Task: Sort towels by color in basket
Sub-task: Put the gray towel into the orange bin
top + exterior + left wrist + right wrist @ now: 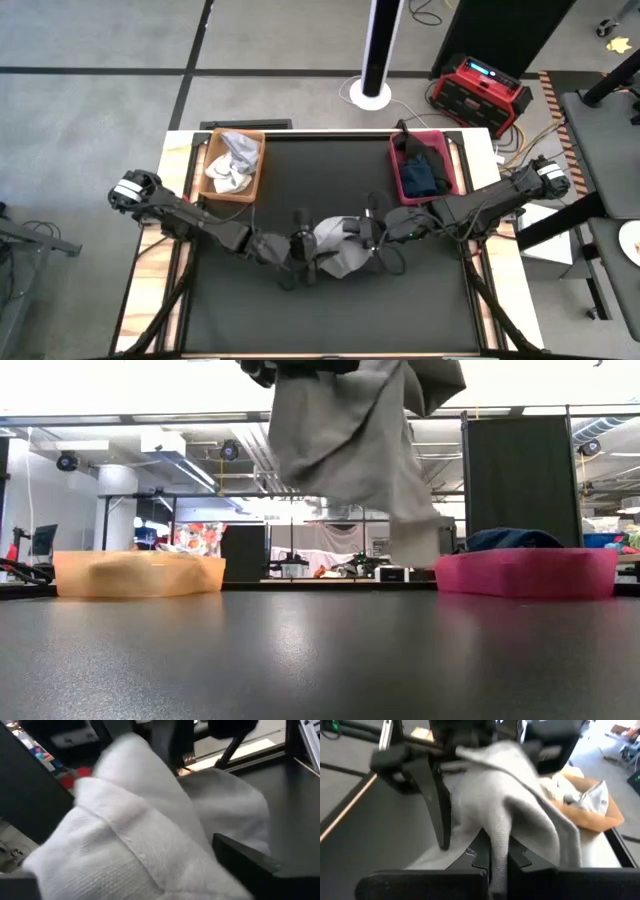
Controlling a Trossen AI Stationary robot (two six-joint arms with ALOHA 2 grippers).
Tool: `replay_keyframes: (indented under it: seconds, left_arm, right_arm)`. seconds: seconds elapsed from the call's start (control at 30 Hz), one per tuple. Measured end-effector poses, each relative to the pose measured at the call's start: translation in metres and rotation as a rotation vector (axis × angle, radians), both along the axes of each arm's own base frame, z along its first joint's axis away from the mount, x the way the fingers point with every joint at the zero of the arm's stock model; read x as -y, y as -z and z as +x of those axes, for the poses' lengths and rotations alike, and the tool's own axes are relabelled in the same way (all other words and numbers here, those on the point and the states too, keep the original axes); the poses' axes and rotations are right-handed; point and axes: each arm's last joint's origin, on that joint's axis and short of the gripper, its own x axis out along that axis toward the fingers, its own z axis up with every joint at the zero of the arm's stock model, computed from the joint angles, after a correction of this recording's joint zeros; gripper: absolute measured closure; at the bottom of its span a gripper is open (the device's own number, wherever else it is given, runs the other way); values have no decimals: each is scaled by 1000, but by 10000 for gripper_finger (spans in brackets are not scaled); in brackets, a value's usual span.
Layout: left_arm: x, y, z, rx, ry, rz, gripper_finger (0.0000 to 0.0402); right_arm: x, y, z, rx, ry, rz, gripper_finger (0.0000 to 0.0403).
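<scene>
While lifted off the table (pixel 320 660), grey towel (pixel 338 250) pinched in right fingers (pixel 492 862), left fingers (pixel 245 857) spread beside it.

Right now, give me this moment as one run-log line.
right gripper: shut on light grey towel, lifted | left gripper: at towel | orange basket: light towels | pink basket: dark towels

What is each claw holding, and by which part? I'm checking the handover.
The right claw pinches a fold of the light grey towel, lifted clear of the table. The left claw is at the towel's other side; its grip cannot be told.
</scene>
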Motion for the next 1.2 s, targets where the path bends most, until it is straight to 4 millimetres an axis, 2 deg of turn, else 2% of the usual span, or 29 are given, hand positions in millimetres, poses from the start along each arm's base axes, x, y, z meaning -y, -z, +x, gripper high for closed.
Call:
replay_keyframes:
  seconds: [0.1,0.27,0.33,0.47,0.57,0.8,1.03,1.2]
  left_arm:
    - [-1,6,-2,-18,-7,-10,224]
    - [0,7,-3,-23,-13,-25,360]
    - [1,8,-3,-24,-9,-26,389]
    - [8,8,-6,-24,3,-26,389]
    - [13,7,-9,-23,6,-29,398]
    - [26,7,-15,-13,26,-86,400]
    - [20,9,-24,16,-246,-203,401]
    - [13,18,-31,23,-449,-217,401]
  right_arm:
    - [0,-4,1,38,-6,4,394]
    - [-1,-7,1,62,-7,6,389]
    - [0,-7,1,62,7,5,386]
    - [0,-7,0,55,10,8,379]
    - [1,-7,-2,39,16,7,359]
    - [4,-11,-10,22,31,26,270]
    - [6,-11,-14,-6,40,18,179]
    - [11,-12,-14,26,203,-121,142]
